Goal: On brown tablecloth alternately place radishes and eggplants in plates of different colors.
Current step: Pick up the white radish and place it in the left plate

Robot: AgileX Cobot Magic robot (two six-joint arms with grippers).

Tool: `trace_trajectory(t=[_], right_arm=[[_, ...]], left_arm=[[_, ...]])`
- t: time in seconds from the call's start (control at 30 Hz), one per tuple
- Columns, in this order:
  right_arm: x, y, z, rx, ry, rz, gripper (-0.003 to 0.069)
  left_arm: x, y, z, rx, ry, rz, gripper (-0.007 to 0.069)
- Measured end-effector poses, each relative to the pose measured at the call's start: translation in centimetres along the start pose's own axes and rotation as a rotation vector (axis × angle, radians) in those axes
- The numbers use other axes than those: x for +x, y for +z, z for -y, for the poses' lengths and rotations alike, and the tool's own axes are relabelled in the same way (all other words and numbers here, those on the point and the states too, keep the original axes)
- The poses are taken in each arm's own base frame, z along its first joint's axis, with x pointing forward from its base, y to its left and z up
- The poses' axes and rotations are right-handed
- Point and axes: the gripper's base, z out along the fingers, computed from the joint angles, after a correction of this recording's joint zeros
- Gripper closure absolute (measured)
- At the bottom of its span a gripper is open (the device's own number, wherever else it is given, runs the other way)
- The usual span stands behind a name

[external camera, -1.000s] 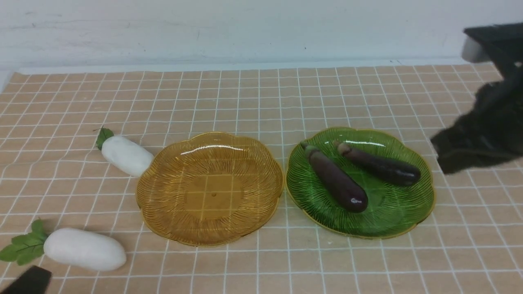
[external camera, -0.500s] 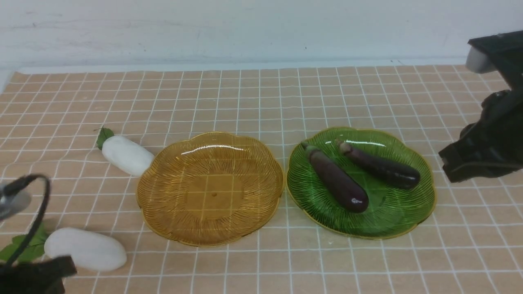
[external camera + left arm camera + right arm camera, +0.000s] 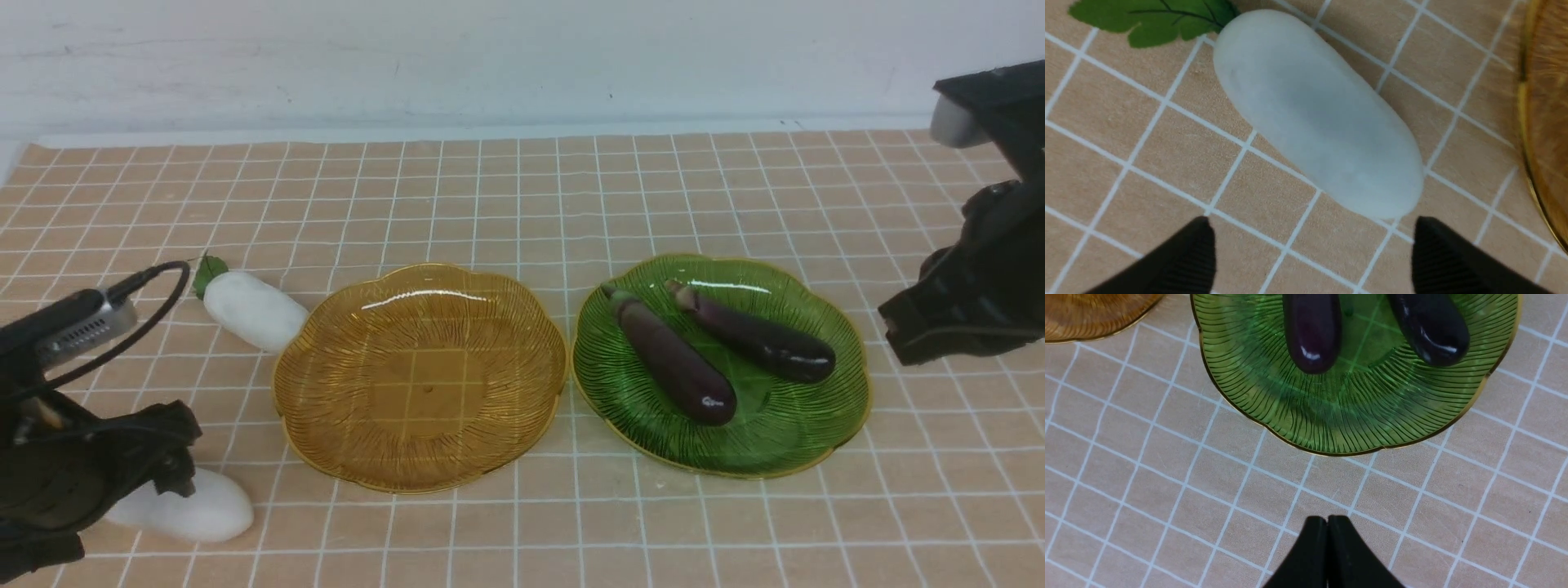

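Because the left arm's dark bulk stands in front of it, the near radish (image 3: pixel 208 513) shows only its rounded white end in the front view, and its leaves are covered there. From the left wrist view the body is plain: smooth, matte, oblong, lying flat on the brown tablecloth (image 3: pixel 522 188), with green leaves (image 3: pixel 1155 18) cut off at the frame edge. On that side the left gripper (image 3: pixel 1312 249) has its jaws spread wide, ribbed black tips either side of the radish's blunt end, neither touching it, nothing held. How high it hangs over the cloth: cannot tell. Opposite, the right gripper (image 3: pixel 1327 524) has its fingers pressed together with nothing between them, over bare cloth just beside the green plate (image 3: pixel 784 433); the front view cuts part of it off. Farther back the second radish (image 3: pixel 253 310) lies with its blunt end at the rim of the amber plate (image 3: pixel 326 441), touching or just short, cannot tell. Inside the green plate lie the left eggplant (image 3: pixel 673 359) and the right eggplant (image 3: pixel 759 336), side by side, apart, stem ends toward the wall (image 3: pixel 490 57). Plates sit almost rim to rim: translucent, ribbed, scalloped, gold-edged, white grid showing through. Eggplants glossy dark purple. Cloth slightly wrinkled. One black cable (image 3: pixel 167 282) loops off the left arm, its bend just beside the second radish's leaf.
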Motion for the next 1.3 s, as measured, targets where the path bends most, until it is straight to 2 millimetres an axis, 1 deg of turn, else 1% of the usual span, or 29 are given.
trace_trajectory(t=[0.07, 0.1, 0.17, 0.37, 0.4, 0.47, 0.53, 0.6, 0.67, 0.73, 0.77, 0.83, 0.87, 0.93, 1.0, 1.07, 1.1, 1.13, 1.17, 1.3], right_arm=[[0.0, 0.0, 0.0, 0.0, -0.001, 0.0, 0.0674], [0.0, 0.0, 0.0, -0.002, -0.002, 0.0, 0.0674], [0.0, 0.0, -0.1, -0.012, 0.003, 0.002, 0.0674], [-0.1, 0.0, -0.4, -0.04, 0.015, 0.006, 0.0674], [-0.1, 0.0, -0.4, -0.046, 0.018, 0.006, 0.0674], [-0.1, 0.0, -0.4, -0.048, 0.019, 0.006, 0.0674], [-0.1, 0.0, -0.5, -0.051, 0.02, 0.006, 0.0674], [-0.1, 0.0, -0.5, -0.052, 0.021, 0.006, 0.0674], [-0.1, 0.0, -0.5, -0.052, 0.021, 0.006, 0.0674], [-0.1, 0.0, -0.5, -0.052, 0.021, 0.006, 0.0674], [-0.1, 0.0, -0.5, -0.052, 0.021, 0.006, 0.0674], [-0.1, 0.0, -0.5, -0.057, 0.023, 0.007, 0.0674], [-0.1, 0.0, -0.5, -0.057, 0.023, 0.007, 0.0674], [-0.1, 0.0, -0.6, -0.064, 0.026, 0.008, 0.0674], [-0.1, 0.0, -0.6, -0.07, 0.029, 0.008, 0.0674], [-0.1, 0.0, -0.7, -0.076, 0.031, 0.009, 0.0674], [-0.1, 0.0, -0.7, -0.076, 0.031, 0.009, 0.0674], [-0.1, 0.0, -0.7, -0.076, 0.031, 0.009, 0.0674], [-0.1, 0.0, -0.7, -0.076, 0.031, 0.009, 0.0674], [-0.1, 0.0, -0.7, -0.076, 0.031, 0.009, 0.0674]], left_arm=[[-0.2, 1.0, 0.1, -0.015, -0.025, -0.012, -0.005], [-0.5, 2.1, 0.2, -0.03, -0.044, -0.012, -0.0059], [-1.0, 3.3, 0.4, -0.035, -0.057, 0.012, -0.0059], [-2.0, 5.1, 1.2, 0.002, -0.102, 0.064, -0.0054], [-2.1, 5.6, 1.3, 0.005, -0.106, 0.066, -0.0043], [-2.1, 6.5, 1.2, -0.011, -0.107, 0.048, 0.0032], [-2.0, 6.8, 1.2, -0.018, -0.105, 0.042, 0.0157], [-2.1, 6.7, 1.2, -0.019, -0.088, 0.043, 0.0231], [-2.4, 6.3, 1.4, -0.025, -0.053, 0.043, 0.026], [-2.6, 5.4, 1.6, -0.033, -0.023, 0.036, 0.0263], [-3.0, 4.3, 2.1, -0.021, 0.007, 0.044, 0.0263], [-4.0, 1.5, 4.1, 0.043, 0.118, 0.09, 0.0265], [-4.1, 1.3, 4.4, 0.052, 0.118, 0.095, 0.0265], [-4.6, -0.8, 7.1, 0.13, 0.249, 0.12, 0.0264], [-4.5, -1.5, 9.9, 0.206, 0.338, 0.116, 0.0264], [-4.3, -1.0, 12.3, 0.25, 0.38, 0.09, 0.0263], [-4.2, -0.1, 13.6, 0.258, 0.401, 0.067, 0.026], [-4.2, 0.8, 14.5, 0.257, 0.409, 0.045, 0.0254], [-4.3, 1.2, 15.1, 0.256, 0.416, 0.032, 0.0241], [-4.6, 2.9, 16.2, 0.238, 0.428, -0.008, 0.02]])
